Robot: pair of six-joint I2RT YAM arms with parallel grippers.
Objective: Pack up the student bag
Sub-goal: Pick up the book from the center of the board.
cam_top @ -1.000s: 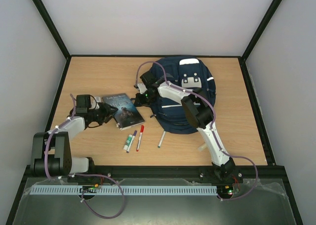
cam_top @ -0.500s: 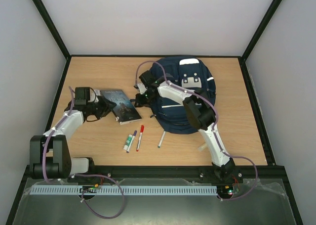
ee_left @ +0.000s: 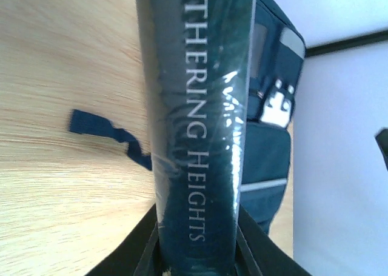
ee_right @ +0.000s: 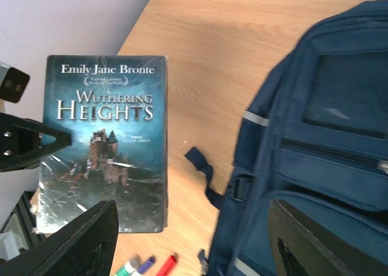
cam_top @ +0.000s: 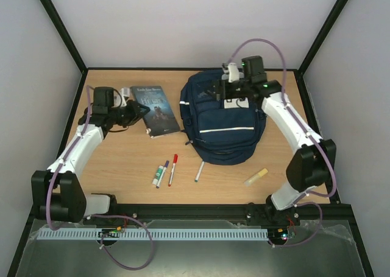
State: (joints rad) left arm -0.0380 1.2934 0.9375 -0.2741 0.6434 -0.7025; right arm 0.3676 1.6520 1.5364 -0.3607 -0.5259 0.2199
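1. Your wooden tabletop (cam_top: 122, 161) carries everything; take 12 o'clock as the far edge, away from the arm bases.
2. The student bag (cam_top: 222, 122) lies flat at about 1 o'clock from the tabletop's centre, with its white-patched top end toward 12 o'clock. The reflective stripe runs across its front. A loose dark strap trails from its 9 o'clock side onto the wood.
3. The book (cam_top: 157, 109), a dark-covered "Wuthering Heights", sits at 9 o'clock of the bag, just beside it and not touching. Its cover faces up. You cannot tell from these views whether it is lifted off the wood.
4. Your left gripper (cam_top: 139, 111) meets the book from its 9 o'clock side. In the left wrist view the jaws are closed on the book, one finger on either side, with the spine lettering running between them.
5. Your right gripper (cam_top: 228, 85) hangs over the bag's 12 o'clock end. Its jaws stand wide apart with nothing between them.
6. At 7 o'clock of the bag, well apart from it, lie three pens: a green-capped marker (cam_top: 157, 173) touching a purple pen (cam_top: 163, 171), and a red-capped pen (cam_top: 172, 169) just beside them.
7. A slim green-tipped pen (cam_top: 198, 171) lies at 6 o'clock of the bag.
8. A yellow highlighter (cam_top: 256, 177) lies at 5 o'clock of the bag.
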